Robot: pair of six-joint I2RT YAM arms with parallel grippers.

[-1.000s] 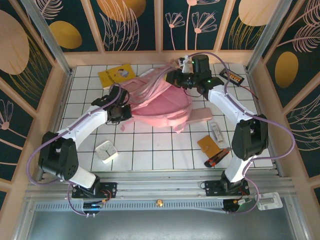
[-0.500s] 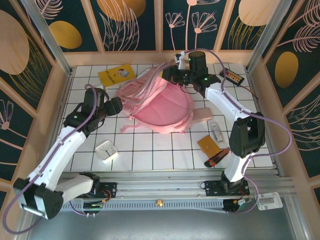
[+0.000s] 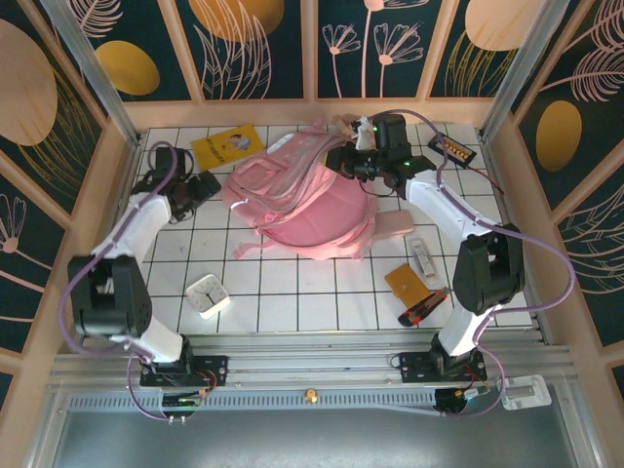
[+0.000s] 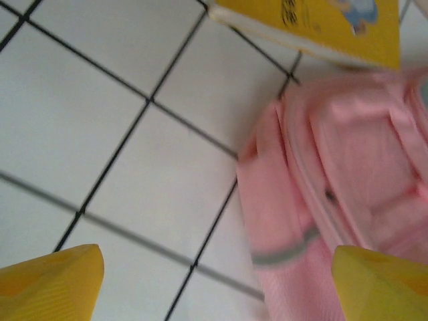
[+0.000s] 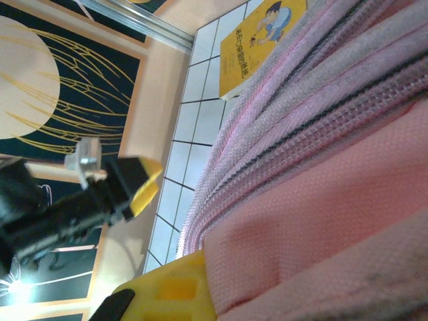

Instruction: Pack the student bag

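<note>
Right of spread left end effector: student bag, pinched by right end effector.

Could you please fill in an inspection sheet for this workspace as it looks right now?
Surface: white tiled table with dark grid lines.
Job's things: student bag, pink, lying far centre.
Clutter: yellow book far left; white square item near left; beige-pink pouch by the bag's right side; orange card, red-black item and white item on the right; black device far right.
Grippers: left tool open, empty, left of the bag; right tool at the bag's far edge, fabric against one finger, grip unclear.
Cables: left cable and right cable loop along the arms.
Surroundings: dark panels with plant motifs, wooden frame.
</note>
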